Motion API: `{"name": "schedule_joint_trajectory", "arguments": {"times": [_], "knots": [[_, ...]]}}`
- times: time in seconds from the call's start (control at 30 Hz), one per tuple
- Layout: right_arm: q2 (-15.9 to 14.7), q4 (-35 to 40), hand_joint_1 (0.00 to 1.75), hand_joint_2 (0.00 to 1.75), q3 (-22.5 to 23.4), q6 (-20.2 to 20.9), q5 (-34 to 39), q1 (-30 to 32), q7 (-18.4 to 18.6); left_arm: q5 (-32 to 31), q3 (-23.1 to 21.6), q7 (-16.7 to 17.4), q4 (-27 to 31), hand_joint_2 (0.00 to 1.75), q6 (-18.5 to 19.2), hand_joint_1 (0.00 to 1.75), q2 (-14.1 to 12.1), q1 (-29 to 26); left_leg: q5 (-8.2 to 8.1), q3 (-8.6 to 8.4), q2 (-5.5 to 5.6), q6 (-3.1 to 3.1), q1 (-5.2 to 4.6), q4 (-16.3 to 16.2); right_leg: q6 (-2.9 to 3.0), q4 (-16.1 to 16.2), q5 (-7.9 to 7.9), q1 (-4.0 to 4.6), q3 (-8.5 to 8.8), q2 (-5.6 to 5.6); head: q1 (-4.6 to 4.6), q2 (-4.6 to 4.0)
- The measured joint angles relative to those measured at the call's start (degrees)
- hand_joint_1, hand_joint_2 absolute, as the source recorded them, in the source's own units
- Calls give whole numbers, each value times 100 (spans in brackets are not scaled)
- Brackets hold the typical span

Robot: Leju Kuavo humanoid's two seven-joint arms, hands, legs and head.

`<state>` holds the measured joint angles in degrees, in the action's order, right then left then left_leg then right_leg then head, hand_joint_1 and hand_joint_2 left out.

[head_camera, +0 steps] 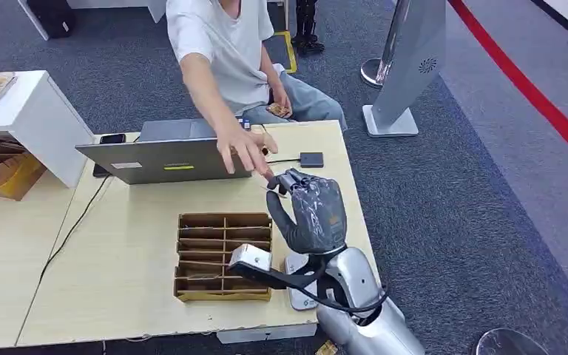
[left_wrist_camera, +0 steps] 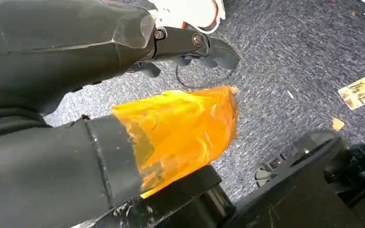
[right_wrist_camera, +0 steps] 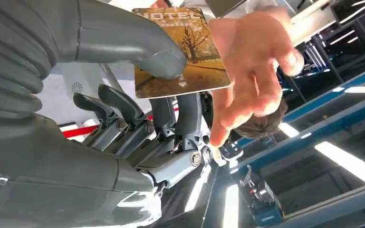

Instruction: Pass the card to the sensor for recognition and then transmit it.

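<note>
My right hand (head_camera: 312,211) is raised above the table's right side, palm turned away from my head camera. In the right wrist view its thumb (right_wrist_camera: 138,52) presses a brown "HOTEL" card (right_wrist_camera: 190,57) against the dark fingers (right_wrist_camera: 180,114). A seated person reaches across the table, and their hand (head_camera: 248,151) comes right up to mine. Their blurred fingers (right_wrist_camera: 256,71) are at the card's far edge; I cannot tell whether they grip it. The small black sensor (head_camera: 311,159) lies on the table behind my hand. My left hand (left_wrist_camera: 195,47) hangs over the carpet, holding nothing.
A cardboard divider tray (head_camera: 224,255) sits beside my right forearm, with a phone-like device (head_camera: 297,288) next to it. An open laptop (head_camera: 166,159) stands at the table's back. A loose card (left_wrist_camera: 363,89) lies on the carpet. A white shelf (head_camera: 22,111) is at the left.
</note>
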<state>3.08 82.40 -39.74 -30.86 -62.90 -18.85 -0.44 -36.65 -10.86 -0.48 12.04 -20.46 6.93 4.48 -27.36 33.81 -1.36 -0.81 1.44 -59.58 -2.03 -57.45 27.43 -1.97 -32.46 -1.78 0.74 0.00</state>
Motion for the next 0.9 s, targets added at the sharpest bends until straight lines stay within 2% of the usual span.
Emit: {"name": "schedule_joint_trajectory", "arguments": {"times": [0.37, 0.4, 0.43, 0.47, 0.5, 0.9], "knots": [[89, -87, 175, 175, -2, 221, 299, -122, 2, -72, -72, 15, 4, 0, 24, 0, 7, 32, 0, 0, 0, 0, 0, 0, 0, 0, 0, 0, 0, 0, 0, 0], [96, -100, 157, 175, -2, 240, 317, -128, 2, -72, -76, 17, 4, 0, 24, 0, 7, 37, 0, 0, 0, 0, 0, 0, 0, 0, 0, 0, 0, 0, 0, 0], [107, -109, 42, 175, -4, 269, 334, -134, 2, -74, -79, 17, 4, 0, 26, 0, 7, 41, 0, 0, 0, 0, 0, 0, 0, 0, 0, 0, 0, 0, 0, 0], [111, -125, 42, 175, -4, 280, 345, -139, 2, -74, -81, 17, 4, 0, 28, 0, 7, 46, 0, 0, 0, 0, 0, 0, 0, 0, 0, 0, 0, 0, 0, 0], [114, -140, 0, 175, -4, 291, 352, -147, 2, -76, -81, 17, 4, 0, 33, 0, 7, 49, 0, 0, 0, 0, 0, 0, 0, -1, 0, 0, 0, 0, 0, 0], [122, -251, 0, 175, -7, 468, 396, -198, 85, -107, -81, 52, 4, 0, 39, 0, 7, 65, 0, 1, 1, 0, 0, 0, 0, -1, 0, 0, 0, 0, 0, 0]]}}
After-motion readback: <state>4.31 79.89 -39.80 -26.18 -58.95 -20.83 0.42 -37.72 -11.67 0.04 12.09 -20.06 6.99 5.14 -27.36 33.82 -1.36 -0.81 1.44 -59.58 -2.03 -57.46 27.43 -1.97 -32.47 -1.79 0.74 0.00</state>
